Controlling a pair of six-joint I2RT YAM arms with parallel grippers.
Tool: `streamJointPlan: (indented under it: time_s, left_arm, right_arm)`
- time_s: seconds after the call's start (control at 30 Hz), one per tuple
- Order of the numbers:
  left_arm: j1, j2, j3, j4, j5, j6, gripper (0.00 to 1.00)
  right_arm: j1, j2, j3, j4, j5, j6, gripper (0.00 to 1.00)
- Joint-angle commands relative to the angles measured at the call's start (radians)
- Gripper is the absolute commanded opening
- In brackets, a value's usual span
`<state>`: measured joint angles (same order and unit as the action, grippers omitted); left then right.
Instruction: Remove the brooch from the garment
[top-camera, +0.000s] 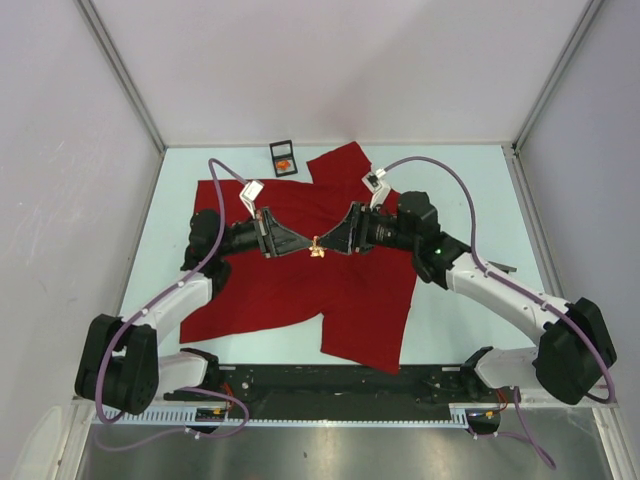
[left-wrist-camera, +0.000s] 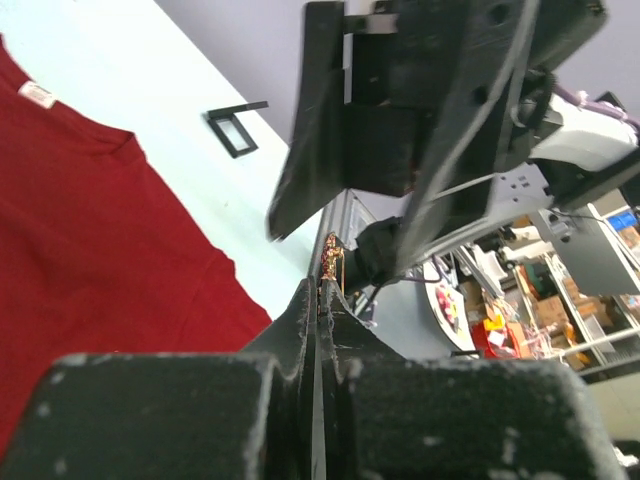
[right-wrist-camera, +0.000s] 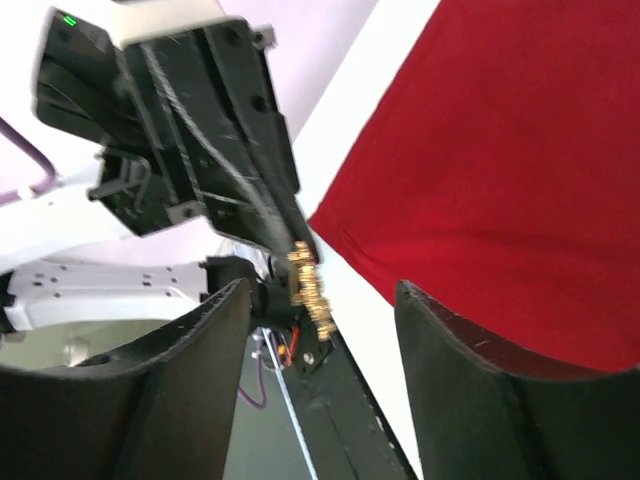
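Top external view gave the brooch (top-camera: 318, 249) only as a tiny gold speck between my two pincers, over the middle of the red T-shirt (top-camera: 300, 300). From there I could not tell whether it touched the cloth, and its shape was too small to read. In the left wrist view my own closed fingers (left-wrist-camera: 300, 320) covered most of it, and only a gold end stood out past the tips.

My left pincer (top-camera: 300, 247) was closed on the brooch. My right pincer (top-camera: 337, 244) was open, with one jaw on each side of the brooch. In the right wrist view neither jaw touched it.

The T-shirt lay flat and spread out, its near hem close to the near edge of the table (top-camera: 460, 320), its white tag (left-wrist-camera: 37, 94) at the neckline edge. Bare table was free to the left and right of the cloth, and walls closed three sides.

A small black box (top-camera: 283, 156) stood just beside the far edge of the T-shirt. An orange piece (top-camera: 285, 162) was in it, but what it was I could not make out.
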<state>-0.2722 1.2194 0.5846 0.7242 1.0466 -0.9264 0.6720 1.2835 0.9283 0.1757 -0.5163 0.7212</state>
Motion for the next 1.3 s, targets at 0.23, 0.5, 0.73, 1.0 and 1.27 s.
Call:
streamJointPlan:
  time_s: [0.23, 0.5, 0.73, 1.0, 1.27]
  left_arm:
    - [-0.007, -0.029, -0.005, 0.098, 0.044, -0.029, 0.00]
    - [-0.007, -0.014, -0.003, 0.089, 0.041, -0.038, 0.00]
    - [-0.007, -0.020, -0.002, 0.096, 0.049, -0.051, 0.00]
    - [-0.009, -0.018, -0.008, 0.122, 0.050, -0.083, 0.00]
    - [-0.009, -0.017, -0.015, 0.149, 0.059, -0.107, 0.00]
  right_arm:
    - [0.034, 0.051, 0.024, 0.050, -0.040, -0.060, 0.51]
    - [0.043, 0.046, 0.018, 0.054, -0.037, -0.060, 0.48]
    - [0.043, 0.057, 0.017, 0.071, -0.036, -0.057, 0.43]
    - [0.047, 0.059, 0.017, 0.079, -0.030, -0.057, 0.37]
    - [0.054, 0.060, 0.017, 0.064, -0.013, -0.080, 0.33]
